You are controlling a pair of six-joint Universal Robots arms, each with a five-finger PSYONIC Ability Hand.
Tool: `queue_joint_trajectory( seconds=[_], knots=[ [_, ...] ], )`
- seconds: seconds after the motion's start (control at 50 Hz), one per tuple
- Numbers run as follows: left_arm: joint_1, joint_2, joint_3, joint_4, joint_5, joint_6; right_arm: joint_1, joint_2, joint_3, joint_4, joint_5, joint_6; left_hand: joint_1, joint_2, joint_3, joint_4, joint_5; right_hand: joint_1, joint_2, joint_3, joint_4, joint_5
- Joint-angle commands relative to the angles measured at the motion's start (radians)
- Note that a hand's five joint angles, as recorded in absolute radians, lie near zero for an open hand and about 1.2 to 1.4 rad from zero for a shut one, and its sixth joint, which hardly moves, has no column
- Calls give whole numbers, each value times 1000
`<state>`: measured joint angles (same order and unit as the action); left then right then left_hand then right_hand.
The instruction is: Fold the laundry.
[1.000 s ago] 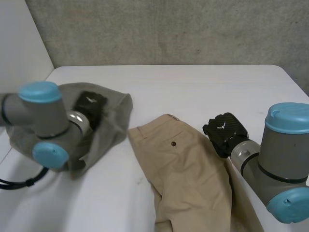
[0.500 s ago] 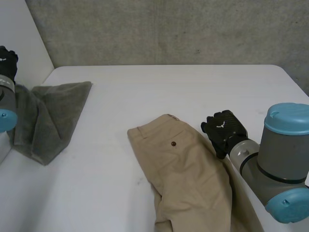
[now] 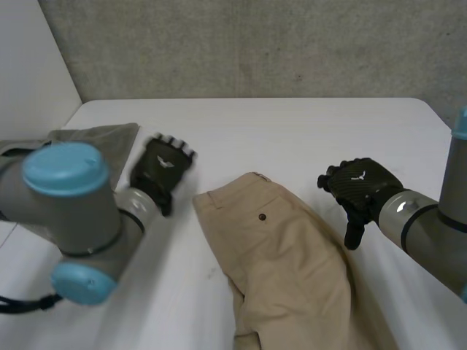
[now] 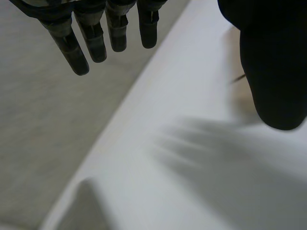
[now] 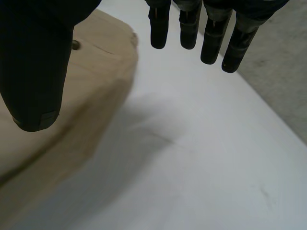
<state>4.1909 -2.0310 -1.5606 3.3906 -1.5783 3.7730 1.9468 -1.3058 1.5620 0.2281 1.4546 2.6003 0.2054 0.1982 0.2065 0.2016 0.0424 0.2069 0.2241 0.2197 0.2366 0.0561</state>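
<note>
A white table [image 3: 292, 131] takes up most of the head view. It has a rounded far edge and stands against a rough grey concrete wall [image 3: 255, 44], with a plain white wall [image 3: 29, 58] meeting that at the table's far left corner. The tan trousers [image 3: 284, 270] lie flat on the near middle of the table, waistband towards the far side and a small dark button [image 3: 262, 216] on a back pocket. A grey-green cloth [image 3: 102, 138] lies at the table's left edge, well apart from them. The left hand [image 3: 162, 171] is over bare table between the cloth and the trousers' waistband, near both. In its wrist view its fingers [image 4: 96, 38] are straight and spread away from the thumb [image 4: 273, 72], holding nothing. The right hand [image 3: 361, 189] is by the right side of the trousers, and its fingers [image 5: 211, 38] are likewise straight and apart from the thumb [image 5: 36, 72], nothing between them (the waistband corner and button sit under the thumb side). The left arm [image 3: 66, 211] hides much of the cloth, so its shape cannot be made out. The trousers' legs run off the near edge of the head view. Neither hand touches the table.
</note>
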Motion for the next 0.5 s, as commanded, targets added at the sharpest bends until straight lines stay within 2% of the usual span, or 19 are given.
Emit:
queue_joint_trajectory(
  seconds=[0.02,0.24,0.5],
  knots=[
    [-81,-102,8,-22,69,-36,-6,-27,21,33,-60,37,14,21,13,18,2,10,-7,-3,-19,-14],
    [-83,-181,79,-13,72,-35,-9,-26,70,-61,-60,43,125,133,124,129,114,13,-4,0,-17,-11],
    [-77,-268,185,-11,73,-35,-12,-24,73,-84,-62,46,263,271,262,267,252,16,-1,3,-14,-8]
  ],
)
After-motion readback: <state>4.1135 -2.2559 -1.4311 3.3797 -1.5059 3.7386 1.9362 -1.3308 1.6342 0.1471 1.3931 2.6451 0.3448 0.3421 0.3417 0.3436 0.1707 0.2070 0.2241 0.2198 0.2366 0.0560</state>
